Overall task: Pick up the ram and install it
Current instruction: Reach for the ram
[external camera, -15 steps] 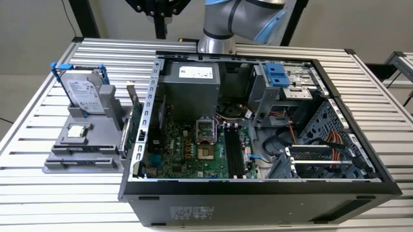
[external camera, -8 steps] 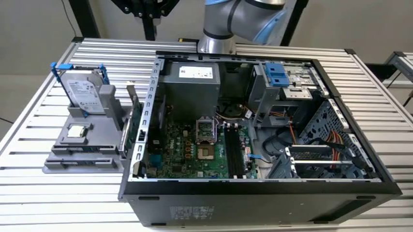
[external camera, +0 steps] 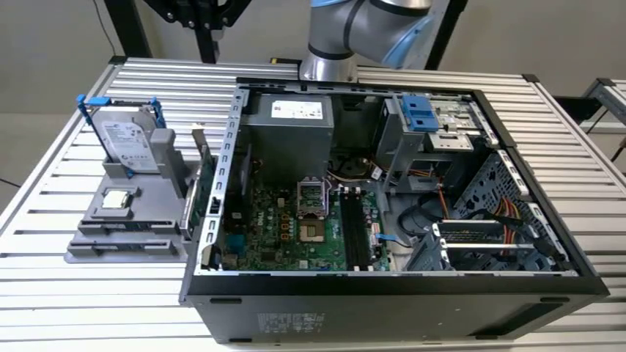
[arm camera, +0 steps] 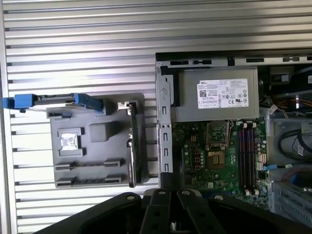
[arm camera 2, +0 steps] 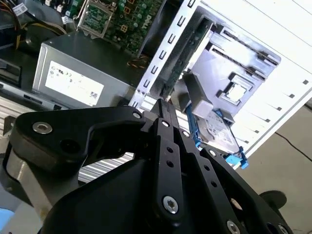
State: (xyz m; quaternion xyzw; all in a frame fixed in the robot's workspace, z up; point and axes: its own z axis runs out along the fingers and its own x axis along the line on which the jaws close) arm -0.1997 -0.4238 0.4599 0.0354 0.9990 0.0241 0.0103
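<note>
Evidently nothing's done: an expansion card stands at the holder (arm camera: 92, 146) edge beside the case (arm camera: 165, 122); my claw (arm camera 2: 163, 109) is closed.

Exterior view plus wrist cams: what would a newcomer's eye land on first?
The open computer case on the slatted table, its green motherboard exposed, dominates the exterior view. On that view's left, a grey holder carries an upright hard drive in a blue frame. In the first wrist view an expansion card stands on edge in the holder, beside the case.
</note>
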